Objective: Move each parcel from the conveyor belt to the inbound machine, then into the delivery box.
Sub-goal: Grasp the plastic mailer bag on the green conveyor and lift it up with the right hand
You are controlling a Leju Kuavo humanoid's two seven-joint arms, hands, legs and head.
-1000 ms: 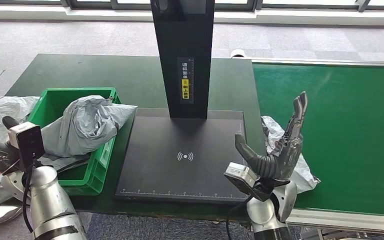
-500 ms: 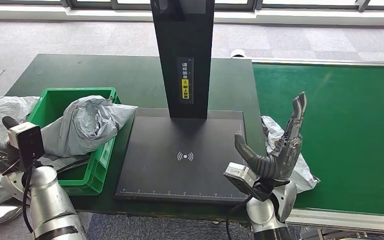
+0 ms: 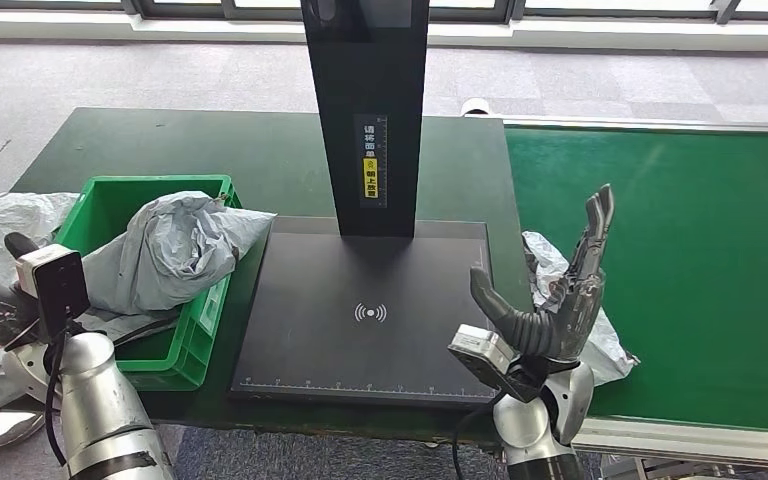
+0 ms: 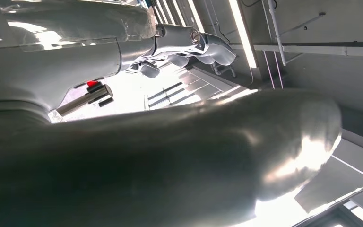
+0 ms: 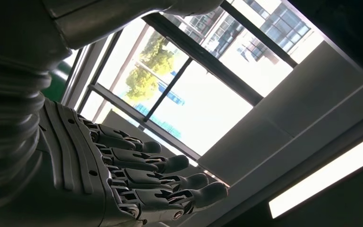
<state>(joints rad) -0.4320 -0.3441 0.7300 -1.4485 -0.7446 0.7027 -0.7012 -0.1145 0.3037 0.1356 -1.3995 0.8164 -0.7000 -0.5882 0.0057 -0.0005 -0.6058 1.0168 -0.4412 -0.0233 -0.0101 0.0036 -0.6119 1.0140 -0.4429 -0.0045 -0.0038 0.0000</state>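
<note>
Dark green bench (image 3: 160, 150) carries inbound machine (image 3: 365, 320); grey parcel (image 3: 165, 250) sits in green delivery box (image 3: 195, 340), white parcel (image 3: 610, 345) on conveyor belt (image 3: 680, 250) edge behind right robot hand (image 3: 550, 300), fingers spread, empty. R wrist view: fingers (image 5: 170, 163) apart. Left robot hand: can't tell.

Delivery box (image 3: 193, 352) left of inbound machine (image 3: 365, 310), conveyor belt (image 3: 700, 260) right.

Your right hand (image 3: 550, 300) stands raised, palm turned inward, fingers (image 5: 170, 182) straight and spread, holding nothing. Your left arm (image 3: 100, 410) is raised beside the green box (its hand sits partly in sight).
</note>
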